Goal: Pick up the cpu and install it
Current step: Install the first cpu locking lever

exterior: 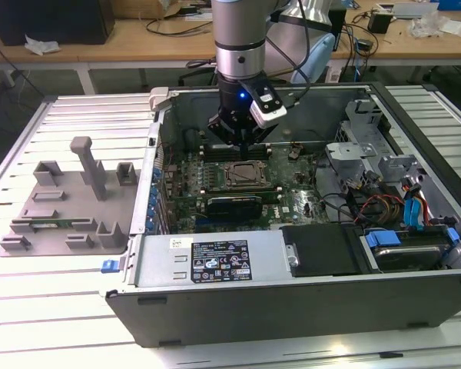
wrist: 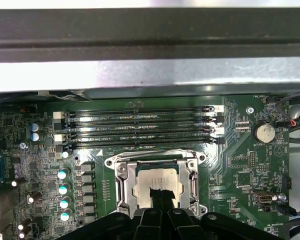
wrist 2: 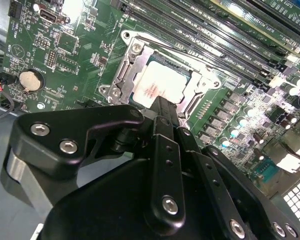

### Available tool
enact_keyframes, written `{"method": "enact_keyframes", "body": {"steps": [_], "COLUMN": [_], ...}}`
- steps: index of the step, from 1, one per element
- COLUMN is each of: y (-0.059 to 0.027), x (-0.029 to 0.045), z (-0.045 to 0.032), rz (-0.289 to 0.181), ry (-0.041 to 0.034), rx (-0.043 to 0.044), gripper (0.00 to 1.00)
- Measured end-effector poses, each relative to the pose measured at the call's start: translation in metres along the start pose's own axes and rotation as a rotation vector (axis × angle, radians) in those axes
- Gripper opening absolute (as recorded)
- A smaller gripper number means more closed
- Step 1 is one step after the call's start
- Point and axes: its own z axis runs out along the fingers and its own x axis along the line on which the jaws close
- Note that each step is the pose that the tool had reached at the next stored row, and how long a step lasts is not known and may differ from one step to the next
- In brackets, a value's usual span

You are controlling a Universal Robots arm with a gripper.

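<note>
One chip [wrist 2: 162,86] is seen lying flat inside one metal socket frame [wrist 2: 121,75] on the green board, centre of the exterior view. One gripper [wrist 2: 162,107] is held directly above it, fingers drawn narrow, gripping nothing.

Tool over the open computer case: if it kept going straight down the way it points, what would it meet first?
Most likely the cpu lying in the socket frame: the tool points at it in both wrist views, though the gap is unclear.
</note>
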Motion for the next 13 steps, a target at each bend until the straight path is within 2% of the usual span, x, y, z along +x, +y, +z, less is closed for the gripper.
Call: {"method": "enact_keyframes", "body": {"steps": [13], "y": [0.0000], "x": [-0.0004], "z": [0.0000], "rz": [0.000], "ry": [0.0000], "rx": [0.0000], "gripper": [0.11]}}
